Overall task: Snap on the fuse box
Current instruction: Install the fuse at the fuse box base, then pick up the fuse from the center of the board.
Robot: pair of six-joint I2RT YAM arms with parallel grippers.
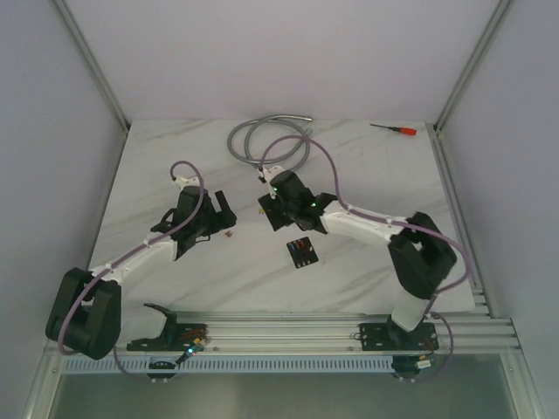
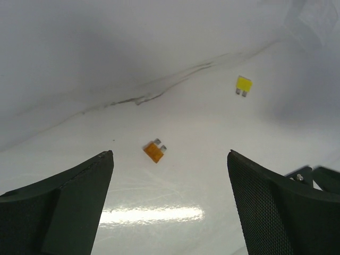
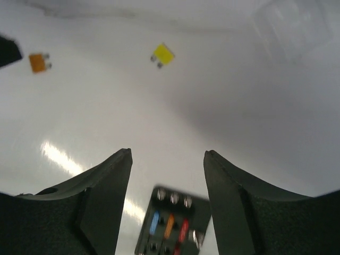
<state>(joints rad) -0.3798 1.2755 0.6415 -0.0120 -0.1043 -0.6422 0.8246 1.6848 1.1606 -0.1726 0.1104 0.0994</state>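
Observation:
The fuse box [image 1: 301, 251] is a small black block with blue, orange and red fuses in its slots, lying on the white table. In the right wrist view the fuse box [image 3: 172, 223] shows blurred, low between my fingers, and neither finger touches it. My right gripper [image 3: 168, 152] is open and sits just up and left of the box in the top view [image 1: 272, 212]. My left gripper [image 2: 170, 155] is wide open and holds nothing; in the top view it is left of centre [image 1: 225, 209].
A loose orange fuse [image 2: 154, 151] lies just ahead of my left fingers, a yellow fuse [image 2: 244, 85] farther off. A coiled metal hose [image 1: 266, 140] and a red-handled screwdriver [image 1: 393, 129] lie at the back. An aluminium rail [image 1: 306, 332] runs along the near edge.

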